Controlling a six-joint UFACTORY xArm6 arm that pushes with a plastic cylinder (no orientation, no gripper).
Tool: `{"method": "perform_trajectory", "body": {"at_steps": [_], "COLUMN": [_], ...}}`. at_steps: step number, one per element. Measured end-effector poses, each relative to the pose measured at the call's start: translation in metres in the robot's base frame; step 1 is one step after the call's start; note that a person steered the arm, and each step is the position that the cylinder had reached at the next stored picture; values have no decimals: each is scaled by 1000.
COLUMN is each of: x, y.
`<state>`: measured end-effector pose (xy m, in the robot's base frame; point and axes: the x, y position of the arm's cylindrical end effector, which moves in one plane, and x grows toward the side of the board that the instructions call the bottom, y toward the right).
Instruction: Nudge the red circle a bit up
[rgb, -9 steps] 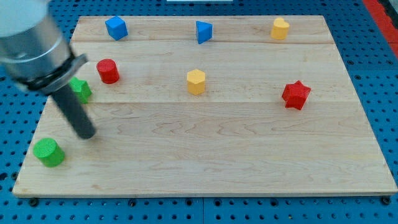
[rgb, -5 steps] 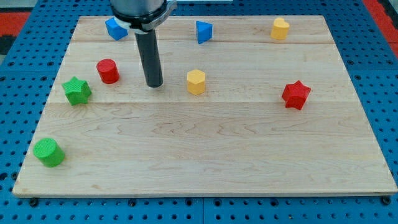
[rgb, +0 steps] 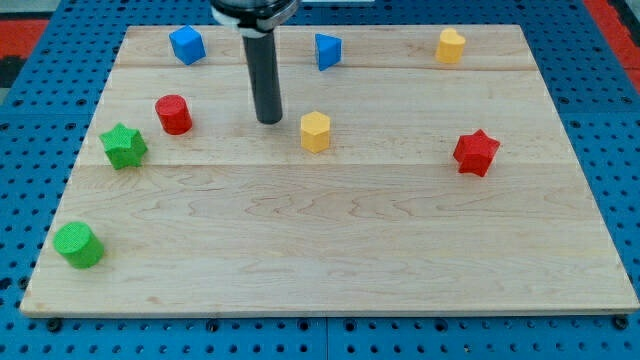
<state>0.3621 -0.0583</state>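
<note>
The red circle (rgb: 173, 114) stands on the wooden board (rgb: 330, 250) at the upper left. My tip (rgb: 269, 119) rests on the board to the right of the red circle, with a clear gap between them, and just left of the yellow hexagon (rgb: 315, 131). The dark rod rises from the tip toward the view's top.
A green star (rgb: 123, 146) lies below-left of the red circle. A green circle (rgb: 77, 244) sits at the lower left. A blue cube (rgb: 187, 45), a blue triangle (rgb: 327, 51) and a yellow heart (rgb: 450, 45) line the top. A red star (rgb: 475, 152) is at right.
My tip has swept from the left side near the green star across to the right and up, past the red circle, to beside the yellow hexagon. No block has moved.
</note>
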Motion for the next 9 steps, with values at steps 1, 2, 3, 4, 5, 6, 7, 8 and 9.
{"method": "perform_trajectory", "body": {"at_steps": [1, 2, 3, 4, 5, 6, 7, 8, 9], "x": [-2, -3, -4, -2, -29, -35, -30, -21, 8], "y": [12, 28, 45, 43, -6, -84, -157, -174, -170]}}
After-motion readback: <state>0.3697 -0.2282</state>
